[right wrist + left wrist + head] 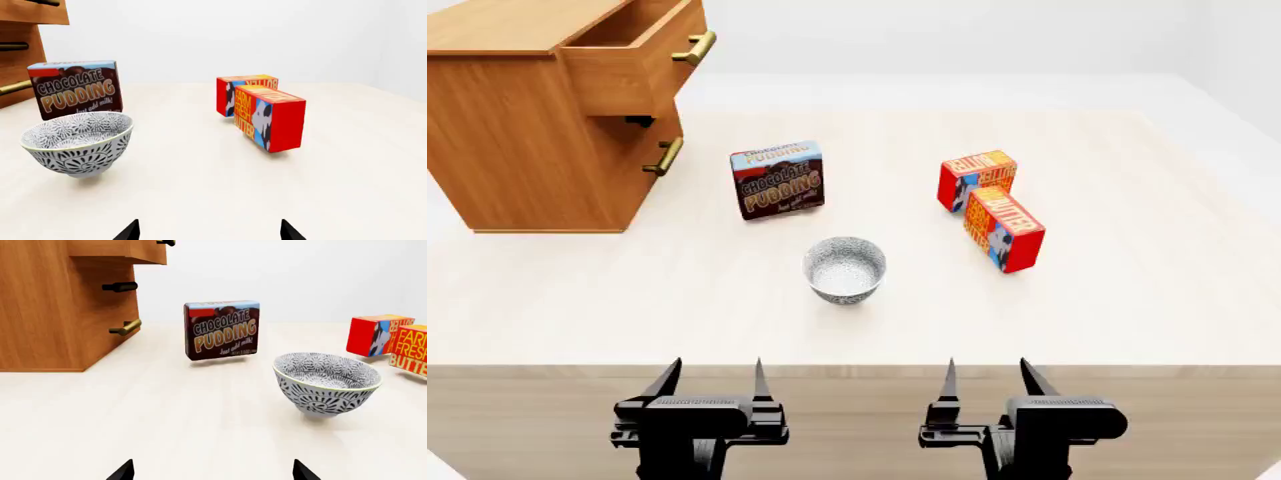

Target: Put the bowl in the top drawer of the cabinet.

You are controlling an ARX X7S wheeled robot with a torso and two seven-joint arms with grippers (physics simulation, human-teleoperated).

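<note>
Item: bowl point(845, 268), upright mid-bench toward the near edge, untouched; my left gripper point(713, 380) and right gripper point(988, 378) hang released past that edge. Drawer point(634, 60) of the cabinet point(507, 140), far-left corner: already pulled out. Step in hand, I judge: reaching for the bowl; next comes pinching its rim.

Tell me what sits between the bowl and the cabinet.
In the head view, the chocolate pudding box stands between the bowl and the cabinet; otherwise bare tabletop.

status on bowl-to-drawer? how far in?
Done: the top drawer of the cabinet already stands pulled out. In hand: nothing; left gripper and right gripper are open, short of the table. Left: grasp the bowl, upright on the table, and place it inside.
</note>
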